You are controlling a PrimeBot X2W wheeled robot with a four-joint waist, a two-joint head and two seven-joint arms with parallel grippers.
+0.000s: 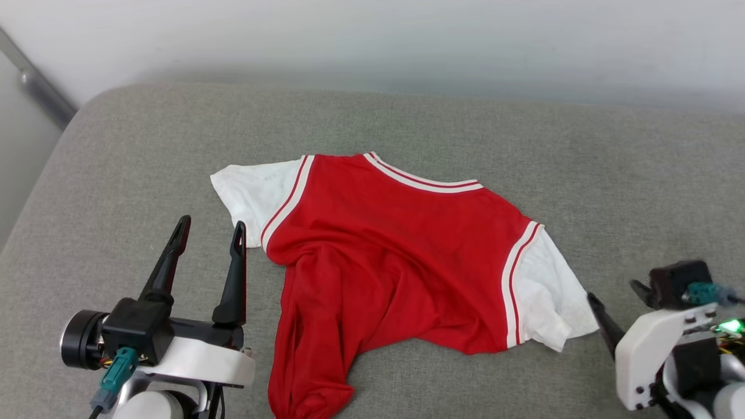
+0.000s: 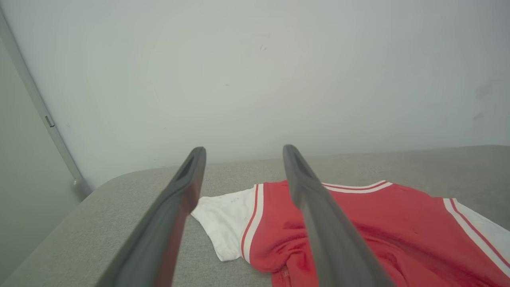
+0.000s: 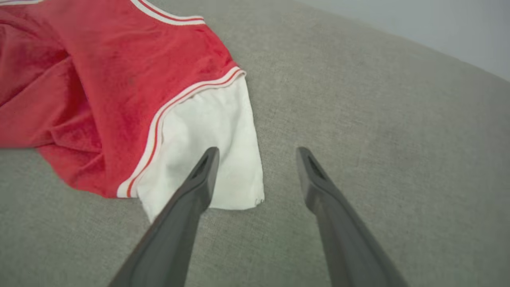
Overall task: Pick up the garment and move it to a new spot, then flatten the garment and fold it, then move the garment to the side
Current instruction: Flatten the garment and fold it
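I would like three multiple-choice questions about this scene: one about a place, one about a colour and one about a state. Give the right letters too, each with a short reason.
1. Where does the garment lie?
A. in a basket
B. on the grey cushion
C. on a wooden table

2. Which colour are its sleeves?
A. black
B. blue
C. white

3. How is the left tool?
A. open, holding nothing
B. shut on the garment
C. shut on a sleeve

Answers:
1 B: grey fabric lies around the garment on every side.
2 C: both sleeves are white beside the red body.
3 A: its two fingers stand apart, beside the garment, gripping nothing.
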